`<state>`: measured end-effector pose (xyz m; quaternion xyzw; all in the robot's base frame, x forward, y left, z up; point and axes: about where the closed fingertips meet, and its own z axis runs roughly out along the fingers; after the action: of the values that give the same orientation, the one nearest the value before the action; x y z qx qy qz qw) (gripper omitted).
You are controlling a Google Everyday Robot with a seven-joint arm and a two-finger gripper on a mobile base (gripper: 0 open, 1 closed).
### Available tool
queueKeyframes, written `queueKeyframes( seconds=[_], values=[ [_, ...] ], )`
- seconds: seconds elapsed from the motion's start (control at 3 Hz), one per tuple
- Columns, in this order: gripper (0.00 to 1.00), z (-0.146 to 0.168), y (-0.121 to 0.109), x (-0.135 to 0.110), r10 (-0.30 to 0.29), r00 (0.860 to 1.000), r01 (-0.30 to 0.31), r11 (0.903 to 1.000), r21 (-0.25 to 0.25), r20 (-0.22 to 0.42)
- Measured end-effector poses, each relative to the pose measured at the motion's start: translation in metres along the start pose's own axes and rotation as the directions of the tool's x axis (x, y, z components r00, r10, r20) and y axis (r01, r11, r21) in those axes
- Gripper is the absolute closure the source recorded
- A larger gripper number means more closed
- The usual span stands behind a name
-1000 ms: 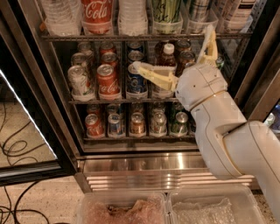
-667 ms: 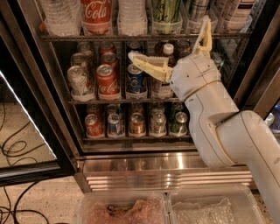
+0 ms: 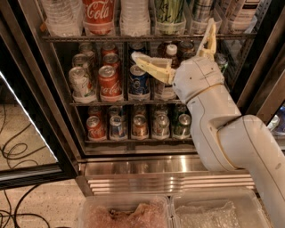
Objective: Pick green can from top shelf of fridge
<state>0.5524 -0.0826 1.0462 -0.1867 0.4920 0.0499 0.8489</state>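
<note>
The green can (image 3: 168,10) is pale green with dark streaks. It stands in a clear tray on the top shelf (image 3: 111,38) of the fridge (image 3: 31,67), right of centre, and its lid is cut off by the frame's top edge. My gripper (image 3: 173,38) is open wide in front of the shelf's edge, just below the can. One finger (image 3: 149,65) points left across the middle rack's cans. The other finger (image 3: 209,38) points up beside the can's right side. Neither touches the can.
A Coca-Cola can (image 3: 98,13) and water bottles (image 3: 135,15) stand left of the green can. Short soda cans (image 3: 110,82) fill the two lower racks. The glass door (image 3: 22,133) hangs open at left, with cables on the floor. The ribbed steel base (image 3: 147,178) and clear bins (image 3: 124,213) are below.
My arm has barely moved, keeping the open gripper near the top shelf's edge. The cans have not moved.
</note>
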Motion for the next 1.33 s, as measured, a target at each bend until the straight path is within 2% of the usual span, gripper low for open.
queueKeyframes(
  seconds=[0.33,0.67,1.0,1.33],
  values=[
    [0.0,0.02,-0.011,0.0,-0.026,0.999,0.026,0.9994,0.024,0.026],
    [0.0,0.02,-0.011,0.0,-0.026,0.999,0.026,0.9994,0.024,0.026],
    [0.0,0.022,-0.015,0.003,-0.022,1.0,0.021,0.9984,0.053,0.012],
    [0.0,0.023,-0.027,0.008,-0.026,1.0,0.026,0.9938,0.108,-0.002]
  ],
)
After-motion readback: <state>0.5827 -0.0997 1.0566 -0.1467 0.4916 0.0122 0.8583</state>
